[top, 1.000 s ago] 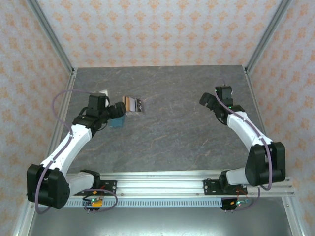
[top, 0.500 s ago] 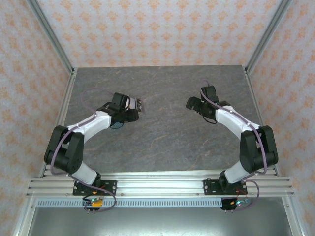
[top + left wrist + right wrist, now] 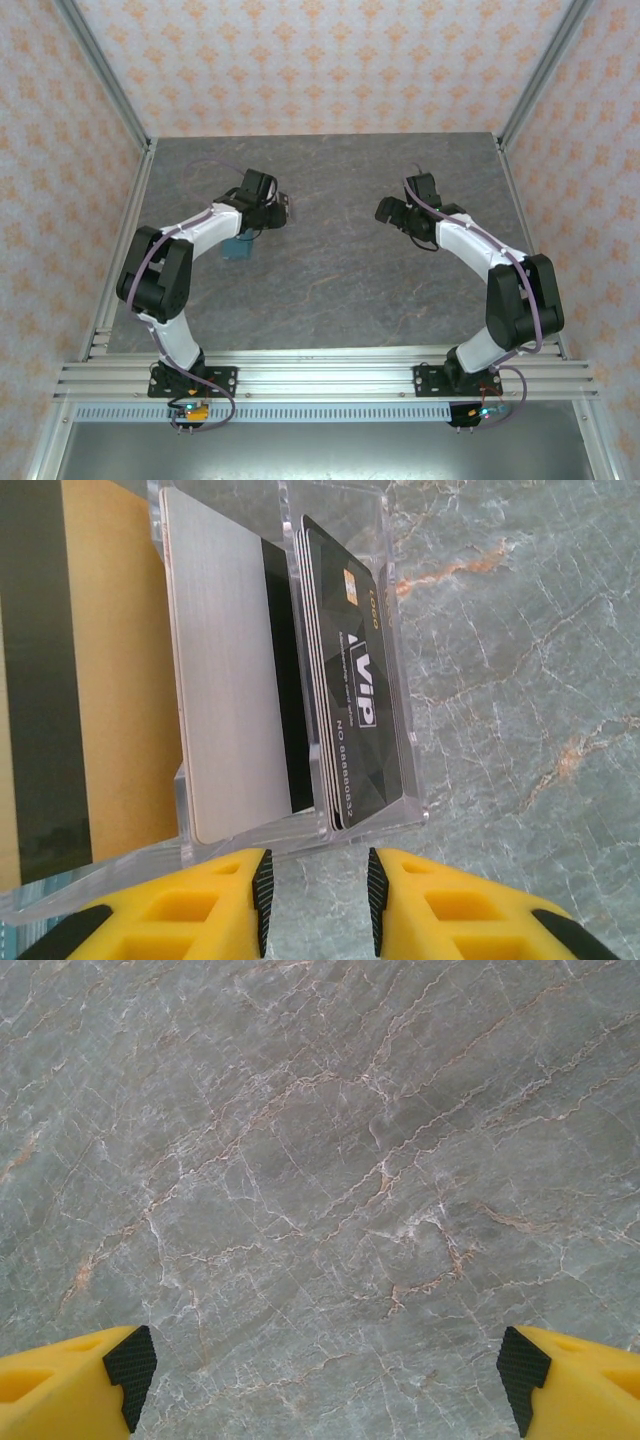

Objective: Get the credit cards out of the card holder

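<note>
In the left wrist view a clear plastic card holder (image 3: 395, 710) stands on the grey marble counter (image 3: 320, 1160), in the upper left of the frame, with the credit cards (image 3: 300, 680) upright inside it. The black card (image 3: 355, 700) carries "VIP", "NO 88880832" and a small golden "LOGO" beside a chip. Left of it is a silver card (image 3: 225, 680) with a black stripe, then a tan card (image 3: 115, 680). The left gripper (image 3: 317, 880) is just below the holder's edge; its jaws are only narrowly apart, with nothing held between them. In the top view a small blue-grey thing (image 3: 237, 249) lies just below this gripper. The right gripper (image 3: 325, 1360) hangs over bare counter, jaws wide apart and empty.
</note>
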Robot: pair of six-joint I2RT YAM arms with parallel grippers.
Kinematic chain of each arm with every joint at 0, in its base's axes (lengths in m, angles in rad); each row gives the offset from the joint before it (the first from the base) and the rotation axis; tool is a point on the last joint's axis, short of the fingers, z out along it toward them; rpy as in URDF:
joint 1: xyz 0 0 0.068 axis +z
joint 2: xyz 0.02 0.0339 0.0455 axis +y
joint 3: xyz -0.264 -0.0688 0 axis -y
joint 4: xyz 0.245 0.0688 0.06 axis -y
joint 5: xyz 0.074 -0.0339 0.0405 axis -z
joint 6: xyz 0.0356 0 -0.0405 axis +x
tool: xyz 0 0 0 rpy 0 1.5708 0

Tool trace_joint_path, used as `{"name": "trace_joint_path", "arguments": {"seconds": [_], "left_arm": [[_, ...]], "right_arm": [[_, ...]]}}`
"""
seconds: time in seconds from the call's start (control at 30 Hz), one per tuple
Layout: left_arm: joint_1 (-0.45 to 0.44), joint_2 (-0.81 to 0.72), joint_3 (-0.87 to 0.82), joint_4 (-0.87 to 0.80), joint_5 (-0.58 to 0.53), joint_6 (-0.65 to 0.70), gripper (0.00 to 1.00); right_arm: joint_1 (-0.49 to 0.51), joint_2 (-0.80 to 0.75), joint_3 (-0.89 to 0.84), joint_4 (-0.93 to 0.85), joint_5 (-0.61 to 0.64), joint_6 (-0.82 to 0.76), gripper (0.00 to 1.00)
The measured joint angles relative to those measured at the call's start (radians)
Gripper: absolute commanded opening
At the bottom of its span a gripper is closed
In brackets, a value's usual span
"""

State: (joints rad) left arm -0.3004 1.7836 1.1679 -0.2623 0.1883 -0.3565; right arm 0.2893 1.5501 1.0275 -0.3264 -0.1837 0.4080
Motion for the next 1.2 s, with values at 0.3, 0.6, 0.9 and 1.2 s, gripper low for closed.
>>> {"name": "trace_joint_path", "arguments": {"seconds": [0.3, 0.6, 0.9, 1.2], "left_arm": [[0.006, -0.111, -0.040, -0.037, -0.066, -0.013, 0.57], [0.168, -0.365, -0.262, -0.045, -0.162, -0.097, 0.45], [0.227, -0.213, -0.237, -0.121, -0.165, -0.126, 0.36], [0.229, -0.063, -0.151, -0.139, -0.131, -0.126, 0.26]], "right_arm": [[0.000, 0.000, 0.000, -0.004, -0.002, 0.000, 0.91], [0.011, 0.005, 0.000, -0.003, -0.023, 0.001, 0.91], [0.050, 0.052, 0.007, -0.003, -0.027, 0.012, 0.90], [0.052, 0.052, 0.009, -0.004, -0.026, 0.019, 0.90]]}}
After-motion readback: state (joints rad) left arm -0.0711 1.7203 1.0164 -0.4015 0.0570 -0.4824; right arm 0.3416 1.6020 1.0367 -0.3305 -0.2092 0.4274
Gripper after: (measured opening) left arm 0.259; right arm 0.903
